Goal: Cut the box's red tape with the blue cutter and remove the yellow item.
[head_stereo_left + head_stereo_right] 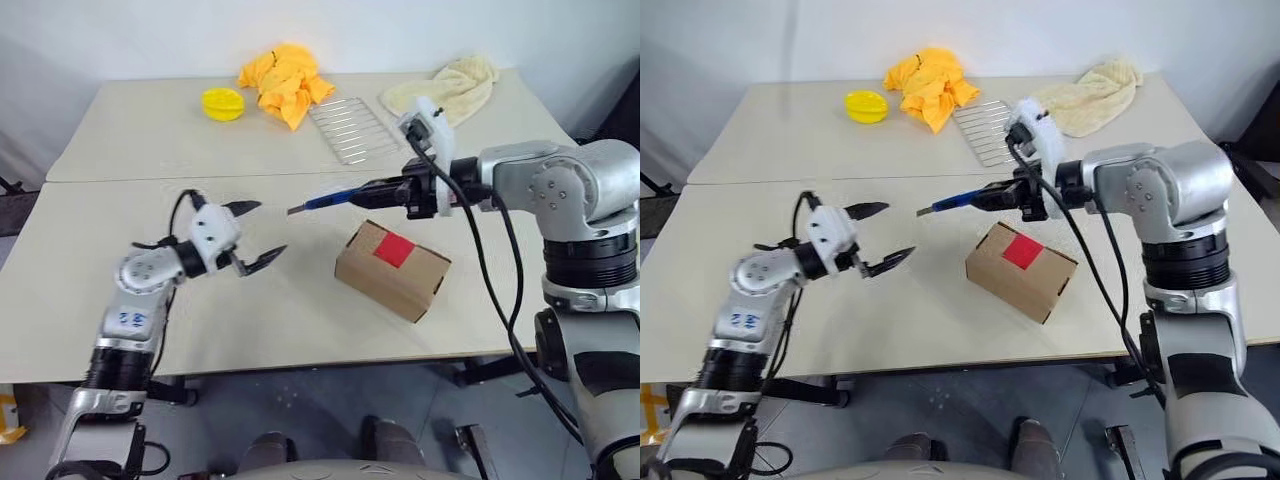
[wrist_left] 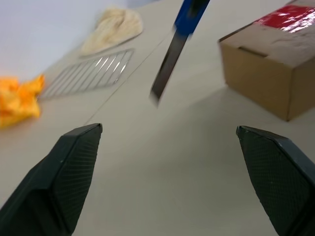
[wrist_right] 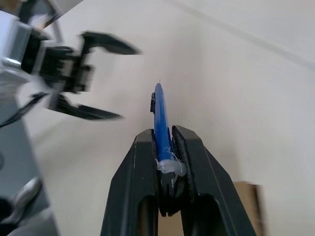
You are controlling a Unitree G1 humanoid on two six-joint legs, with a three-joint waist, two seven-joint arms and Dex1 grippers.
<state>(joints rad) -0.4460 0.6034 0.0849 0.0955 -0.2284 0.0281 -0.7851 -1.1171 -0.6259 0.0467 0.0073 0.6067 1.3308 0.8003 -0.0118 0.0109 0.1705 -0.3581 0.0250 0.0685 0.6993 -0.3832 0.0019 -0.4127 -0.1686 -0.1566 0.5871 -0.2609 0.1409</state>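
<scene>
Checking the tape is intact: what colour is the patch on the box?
Red tape, clearest in the left eye view.

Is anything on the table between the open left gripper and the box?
No: in the left eye view the table is bare between the left gripper and the box; the blue cutter hangs above it.

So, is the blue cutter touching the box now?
Apart. In the left eye view the blue cutter, held in the right gripper, hangs above the table, with bare tabletop between its blade and the box.
</scene>
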